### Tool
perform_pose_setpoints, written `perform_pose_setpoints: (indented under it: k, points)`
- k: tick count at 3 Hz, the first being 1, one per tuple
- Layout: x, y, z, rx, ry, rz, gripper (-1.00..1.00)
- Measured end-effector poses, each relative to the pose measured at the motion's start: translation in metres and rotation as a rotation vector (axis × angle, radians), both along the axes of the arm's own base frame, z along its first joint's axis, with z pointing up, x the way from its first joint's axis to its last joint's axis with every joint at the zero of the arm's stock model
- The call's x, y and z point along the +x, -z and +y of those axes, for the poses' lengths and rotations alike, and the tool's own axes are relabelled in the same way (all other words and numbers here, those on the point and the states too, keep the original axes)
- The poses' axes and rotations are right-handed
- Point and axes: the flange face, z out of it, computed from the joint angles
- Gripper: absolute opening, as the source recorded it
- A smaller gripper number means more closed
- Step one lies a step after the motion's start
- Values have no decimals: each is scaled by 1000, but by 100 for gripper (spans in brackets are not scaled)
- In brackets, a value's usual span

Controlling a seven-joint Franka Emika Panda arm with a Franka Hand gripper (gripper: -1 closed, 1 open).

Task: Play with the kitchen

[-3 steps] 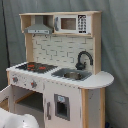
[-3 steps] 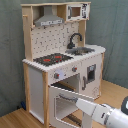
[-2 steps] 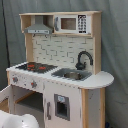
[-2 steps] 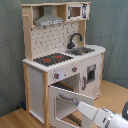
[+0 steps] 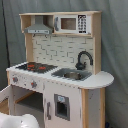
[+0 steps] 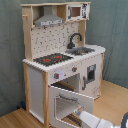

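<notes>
Kitchen (image 5: 57,75) toys like this one stand tall on the wooden floor (image 6: 112,97), in front of a grey curtain (image 5: 112,45). It is white and light wood. Up top are a grey hood (image 6: 49,19) and a small microwave (image 5: 70,23). Lower down are the black stovetop (image 6: 52,59) with red rings, the sink (image 5: 71,75) and the black faucet (image 5: 83,59).

In the second exterior view the oven door (image 6: 70,102) hangs open, swung out sideways on its left-hand hinge. The robot arm (image 6: 97,120) is low at the bottom edge, just in front of that door. So the kitchen is up and behind the arm, and the open door is the closest part to reach.

In the first exterior view only a white bit of the arm (image 5: 17,120) shows in the bottom corner on the first exterior view's left.

The tool is cut off by the picture edge, so I cannot tell if it is squeezed or let go. The inside of the oven is dark and hard to see.
</notes>
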Motion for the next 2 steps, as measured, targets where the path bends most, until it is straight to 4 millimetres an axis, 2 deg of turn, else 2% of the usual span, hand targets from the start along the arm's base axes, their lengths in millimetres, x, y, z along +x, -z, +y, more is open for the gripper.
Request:
perform_pose_setpoints:
  k: [2]
  points:
    - [6,53,-1,113,-47,17,100]
